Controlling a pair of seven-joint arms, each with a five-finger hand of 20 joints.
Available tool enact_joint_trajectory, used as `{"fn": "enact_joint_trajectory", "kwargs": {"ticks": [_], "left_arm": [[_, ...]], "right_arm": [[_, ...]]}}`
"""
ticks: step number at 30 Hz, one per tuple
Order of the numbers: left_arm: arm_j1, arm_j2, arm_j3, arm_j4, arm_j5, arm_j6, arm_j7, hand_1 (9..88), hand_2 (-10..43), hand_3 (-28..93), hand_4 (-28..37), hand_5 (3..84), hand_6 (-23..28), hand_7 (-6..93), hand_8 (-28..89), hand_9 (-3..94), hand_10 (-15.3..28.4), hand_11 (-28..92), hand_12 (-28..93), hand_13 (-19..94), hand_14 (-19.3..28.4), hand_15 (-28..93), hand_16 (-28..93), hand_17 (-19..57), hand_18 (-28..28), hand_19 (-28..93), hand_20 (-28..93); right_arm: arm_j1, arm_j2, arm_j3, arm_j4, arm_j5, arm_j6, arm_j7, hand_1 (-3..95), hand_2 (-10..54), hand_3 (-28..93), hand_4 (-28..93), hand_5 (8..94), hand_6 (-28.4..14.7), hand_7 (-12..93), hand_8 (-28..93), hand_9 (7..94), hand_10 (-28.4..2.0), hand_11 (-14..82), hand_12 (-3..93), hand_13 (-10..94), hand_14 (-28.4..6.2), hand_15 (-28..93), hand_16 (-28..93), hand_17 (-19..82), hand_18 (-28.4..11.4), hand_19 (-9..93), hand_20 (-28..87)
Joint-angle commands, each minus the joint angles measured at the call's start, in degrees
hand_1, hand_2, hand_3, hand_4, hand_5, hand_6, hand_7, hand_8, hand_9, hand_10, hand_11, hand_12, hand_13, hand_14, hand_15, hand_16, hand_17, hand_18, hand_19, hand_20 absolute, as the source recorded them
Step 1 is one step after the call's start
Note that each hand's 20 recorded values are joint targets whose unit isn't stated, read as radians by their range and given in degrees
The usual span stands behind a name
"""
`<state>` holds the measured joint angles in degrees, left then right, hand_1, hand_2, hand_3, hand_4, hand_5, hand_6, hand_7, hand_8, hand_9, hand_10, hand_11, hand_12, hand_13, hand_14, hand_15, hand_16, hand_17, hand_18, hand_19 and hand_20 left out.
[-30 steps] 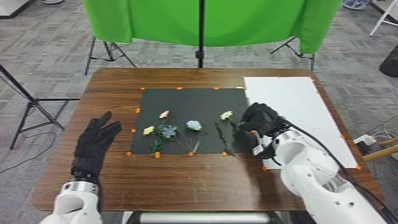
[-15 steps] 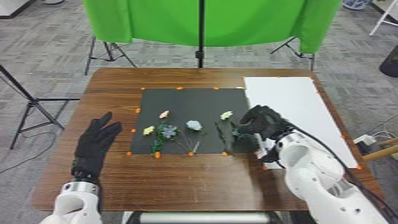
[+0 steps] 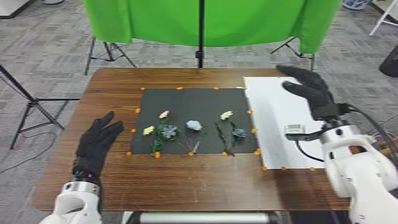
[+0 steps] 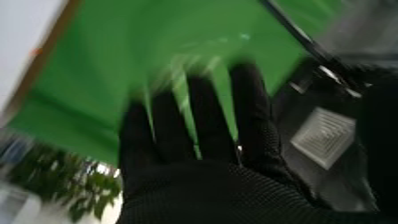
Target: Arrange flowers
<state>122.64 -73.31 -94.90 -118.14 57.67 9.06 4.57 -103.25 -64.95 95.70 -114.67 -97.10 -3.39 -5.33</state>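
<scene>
Head view, right hand (image 3: 313,90): fingers straight and a little apart, holding nothing.
White sheet (image 3: 268,107): behind the hand in this view, stretching to its left and back toward the robot.
Small white device (image 3: 294,129): mounted on the wrist, on its left side.
Dark blue flower (image 3: 239,133): left of the hand and nearer the robot, on the black mat (image 3: 191,99).
Pale yellow flower (image 3: 226,115): farther left, same mat.
Light blue flower (image 3: 194,125): left again.
Pink flower (image 3: 163,114), violet-blue flower (image 3: 169,131), yellow flower (image 3: 148,130): farthest left of the hand among the blooms.
Left hand (image 3: 96,136): left of the mat, fingers straight, nothing held.
Right wrist view, green cloth (image 4: 133,40): behind the right hand's fingers.
</scene>
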Motion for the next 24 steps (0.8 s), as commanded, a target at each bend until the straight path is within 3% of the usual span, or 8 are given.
{"fn": "enact_joint_trajectory", "kwargs": {"ticks": [1,3,6,10,13,15,24], "left_arm": [[1.19,-0.16,-0.37,-0.85,3.55,-2.58,0.98,20.5,1.1,64,-25.8,39.0,3.7,5.8,-5,44.1,12.1,15,16,33,15.0,9,6,1.3,13.3,6,19],[1.08,-0.10,-0.40,-1.14,4.87,-3.53,1.54,20.4,0.9,64,-25.6,39.2,3.8,5.8,-5,44.1,12.1,15,16,33,14.9,9,6,1.3,13.3,6,19],[0.87,-0.06,-0.13,-1.62,6.74,-4.99,2.97,20.4,0.6,64,-25.5,39.5,3.8,5.9,-5,44.2,12.0,15,15,33,14.9,9,6,1.4,13.3,6,18],[1.12,0.24,-0.31,-2.34,8.89,-7.40,5.31,20.4,-0.1,64,-25.2,39.9,3.7,5.9,-5,44.5,12.1,15,15,33,14.8,9,6,2.3,12.7,4,18],[1.16,0.33,-0.01,-2.56,8.23,-7.07,6.91,21.0,-0.8,64,-24.8,40.5,3.8,5.8,-5,44.4,12.2,14,15,33,14.3,9,5,5.8,11.7,4,19],[1.27,0.20,0.48,-2.48,7.97,-5.56,7.93,21.2,-1.4,65,-24.6,41.0,3.8,5.8,-5,44.0,12.2,14,15,33,14.1,9,5,8.5,12.0,6,21],[1.49,-0.41,0.69,-2.66,7.15,-5.46,8.27,20.6,-2.7,67,-25.6,42.2,3.1,6.7,-5,44.8,11.8,14,16,34,14.2,10,4,8.7,11.4,3,22]], "right_arm": [[-9.99,-5.63,1.82,-0.54,24.65,1.44,-8.87,3.9,-3.9,78,-17,24.5,2.3,8,-8,25.7,-10.3,-0.5,9.3,13,-6.3,-8,14,1,-6.6,0,21],[-12.93,-7.98,3.07,-2.05,25.77,1.76,-9.22,3.0,-4.6,78,-17,23.1,2.4,9,-8,25.1,-10.2,-0.8,9.0,13,-5.9,-10,15,2,-6.3,-2,20],[-16.67,-10.66,5.26,-3.41,26.71,-1.49,-7.35,2.0,-4.4,78,-18,24.1,2.1,10,-9,26.8,-10.1,-0.1,8.9,19,-7.7,-6,16,8,-9.6,-1,19],[-19.87,-11.60,6.25,-4.17,27.18,-5.04,-3.87,1.9,-1.9,77,-17,29.6,1.1,9,-8,31.8,-12.2,1.8,8.6,22,-8.8,1,10,11,-11.5,0,19],[-20.95,-12.06,5.87,-4.58,27.09,-5.67,-3.30,1.8,-1.3,77,-18,30.9,0.8,8,-8,32.5,-12.8,2.0,8.6,21,-9.1,3,7,12,-11.6,0,19],[-20.99,-12.42,5.48,-4.60,26.67,-5.97,-3.18,1.8,-1.0,77,-18,31.2,0.7,8,-8,32.7,-12.9,2.1,8.7,21,-9.2,4,6,12,-12.1,0,19],[-19.75,-13.53,4.81,-4.14,25.53,-7.76,-2.52,2.5,0.3,76,-17,32.9,0.4,9,-8,34.4,-13.0,2.7,9.2,23,-10.3,6,6,13,-13.2,1,20]]}}
